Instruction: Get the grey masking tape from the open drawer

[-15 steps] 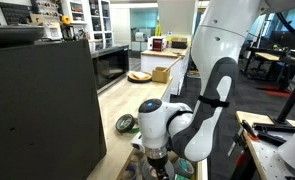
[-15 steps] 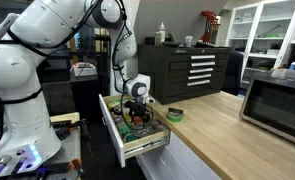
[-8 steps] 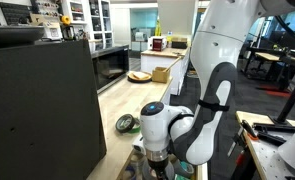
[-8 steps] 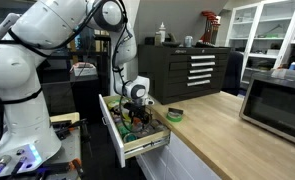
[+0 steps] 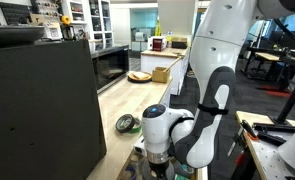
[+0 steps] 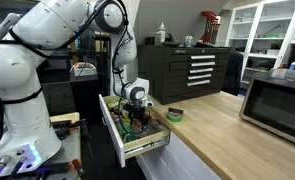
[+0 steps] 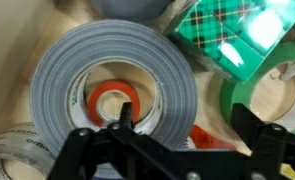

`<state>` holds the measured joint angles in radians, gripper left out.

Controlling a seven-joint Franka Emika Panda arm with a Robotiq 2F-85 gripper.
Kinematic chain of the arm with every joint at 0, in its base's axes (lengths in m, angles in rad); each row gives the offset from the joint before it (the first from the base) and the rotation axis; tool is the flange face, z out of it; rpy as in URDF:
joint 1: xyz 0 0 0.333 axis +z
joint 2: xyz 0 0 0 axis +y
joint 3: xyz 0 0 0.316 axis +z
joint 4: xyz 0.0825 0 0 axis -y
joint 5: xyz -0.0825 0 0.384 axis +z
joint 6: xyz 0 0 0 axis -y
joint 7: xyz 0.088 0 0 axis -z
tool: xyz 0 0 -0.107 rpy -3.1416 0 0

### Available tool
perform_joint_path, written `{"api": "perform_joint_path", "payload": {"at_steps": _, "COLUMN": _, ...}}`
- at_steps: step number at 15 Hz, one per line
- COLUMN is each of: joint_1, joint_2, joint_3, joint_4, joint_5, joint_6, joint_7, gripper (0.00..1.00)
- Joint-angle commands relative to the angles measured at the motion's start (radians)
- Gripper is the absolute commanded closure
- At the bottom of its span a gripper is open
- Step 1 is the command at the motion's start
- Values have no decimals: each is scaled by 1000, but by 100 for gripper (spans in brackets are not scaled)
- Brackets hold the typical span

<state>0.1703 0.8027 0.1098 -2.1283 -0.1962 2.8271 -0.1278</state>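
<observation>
In the wrist view the grey masking tape (image 7: 117, 70) is a thick grey ring lying flat in the open drawer (image 7: 32, 25), with a smaller orange roll (image 7: 115, 95) inside its hollow centre. My gripper (image 7: 182, 125) is open, low over the drawer. One finger is over the ring's hollow centre and the other is outside its right wall, so the wall lies between them. In both exterior views the gripper (image 6: 134, 112) reaches down into the pale wood drawer (image 6: 137, 150), and in the second its fingers show among the rolls.
A green-rimmed roll (image 7: 257, 95), a green plaid tape box (image 7: 232, 35), a clear tape roll (image 7: 12, 160) and a red item (image 7: 207, 138) crowd the drawer. A dark roll with a green rim (image 6: 174, 115) lies on the light countertop (image 6: 217, 130). A microwave (image 6: 277, 100) stands further along.
The arm has sunk slightly toward the drawer in the exterior views; nothing else has visibly moved.
</observation>
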Motion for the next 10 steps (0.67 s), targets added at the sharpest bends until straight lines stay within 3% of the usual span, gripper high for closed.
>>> {"api": "perform_joint_path", "payload": {"at_steps": 1, "joint_1": 2, "joint_2": 10, "joint_3": 3, "joint_4": -19, "joint_5": 24, "joint_6": 40, "joint_7": 24, "gripper": 0}}
{"api": "perform_joint_path", "payload": {"at_steps": 7, "joint_1": -5, "joint_2": 41, "joint_3": 5, "joint_4": -10, "joint_5": 37, "joint_6": 66, "joint_7": 13, "gripper": 0}}
{"api": "perform_joint_path", "payload": {"at_steps": 8, "joint_1": 7, "joint_2": 41, "joint_3": -3, "joint_4": -14, "joint_5": 34, "joint_6": 71, "joint_7": 20, "gripper": 25}}
{"api": "perform_joint_path", "payload": {"at_steps": 10, "joint_1": 9, "joint_2": 41, "joint_3": -5, "joint_4": -15, "joint_5": 32, "joint_6": 81, "joint_7": 20, "gripper": 33}}
